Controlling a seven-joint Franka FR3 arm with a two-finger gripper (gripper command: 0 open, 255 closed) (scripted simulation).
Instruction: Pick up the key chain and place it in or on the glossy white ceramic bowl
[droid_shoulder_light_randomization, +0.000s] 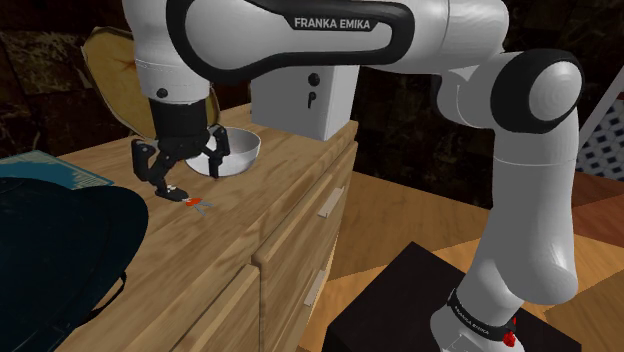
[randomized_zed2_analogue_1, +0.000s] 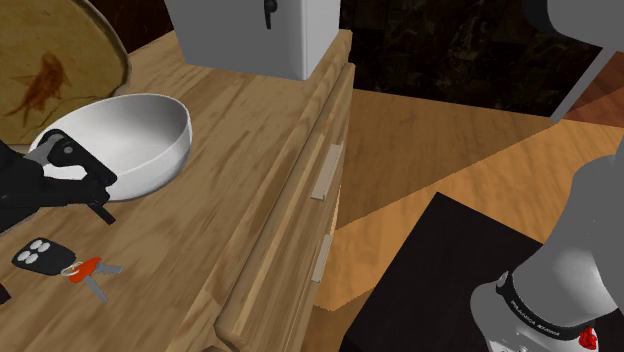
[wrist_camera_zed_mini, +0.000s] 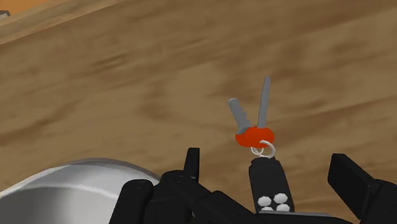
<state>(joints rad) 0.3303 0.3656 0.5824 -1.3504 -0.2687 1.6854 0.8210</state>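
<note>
The key chain lies on the wooden dresser top (droid_shoulder_light_randomization: 270, 190): a black fob (randomized_zed2_analogue_1: 40, 255) with grey buttons, a ring, a red-headed key (randomized_zed2_analogue_1: 85, 267) and a plain grey key (wrist_camera_zed_mini: 264, 98). My gripper (droid_shoulder_light_randomization: 185, 180) hangs open just over it. In the wrist view the fob (wrist_camera_zed_mini: 270, 191) lies between the two spread fingers (wrist_camera_zed_mini: 353, 181) and neither touches it. The glossy white bowl (droid_shoulder_light_randomization: 238, 150) stands upright right beside the gripper, on the side toward the white box. One black finger (randomized_zed2_analogue_1: 70, 180) shows in front of the bowl's wall (randomized_zed2_analogue_1: 150, 150).
A tall white box (droid_shoulder_light_randomization: 300, 95) stands on the dresser behind the bowl. A round wooden plaque (randomized_zed2_analogue_1: 45, 60) leans at the back. A dark blue-black object (droid_shoulder_light_randomization: 60, 240) covers the dresser's near left end. The drawer front edge (droid_shoulder_light_randomization: 330, 200) drops to the floor.
</note>
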